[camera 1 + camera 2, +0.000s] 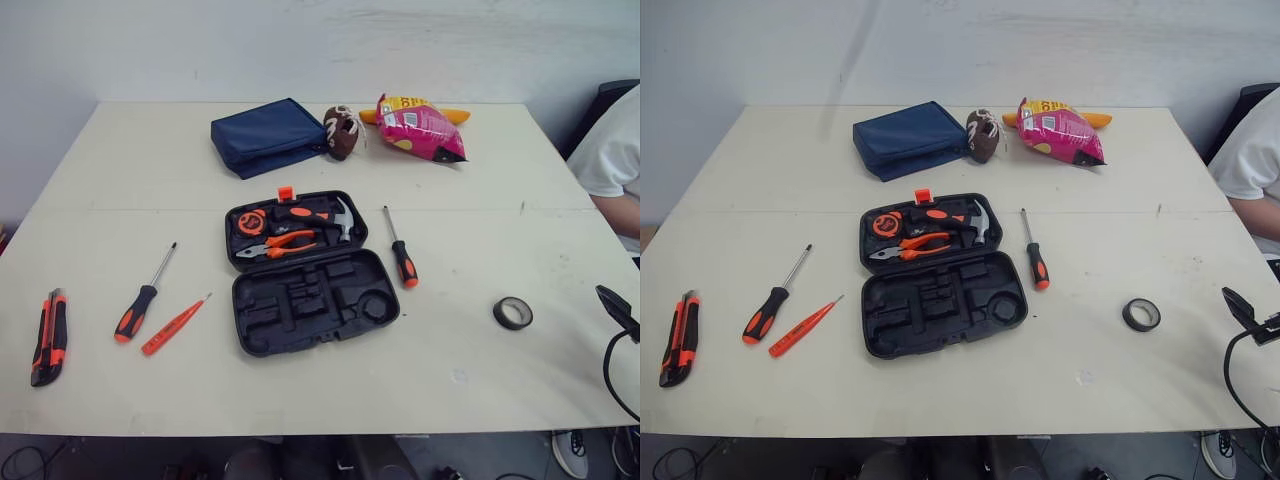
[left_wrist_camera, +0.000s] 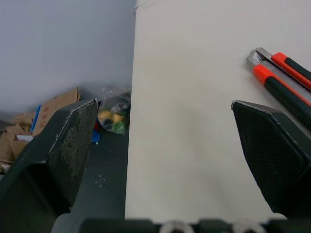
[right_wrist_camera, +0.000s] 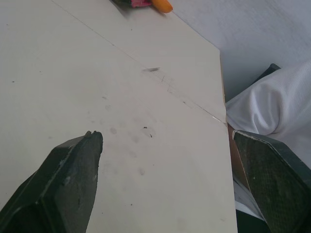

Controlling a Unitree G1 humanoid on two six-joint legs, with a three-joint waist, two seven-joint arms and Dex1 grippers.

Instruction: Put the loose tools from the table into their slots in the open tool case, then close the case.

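The black tool case lies open at the table's middle. Its far half holds a tape measure, pliers and a hammer; the near half's slots are empty. One screwdriver lies right of the case. Left of it lie another screwdriver, an orange tester pen and, furthest left, a utility knife. A black tape roll sits at the right. My left gripper stands open over the table's left edge, apart from the utility knife. My right gripper is open over bare table by the right edge.
A blue pouch, a brown toy football and a pink snack bag lie at the table's back. A person in a white shirt sits at the right edge. Cardboard and clutter lie on the floor past the left edge.
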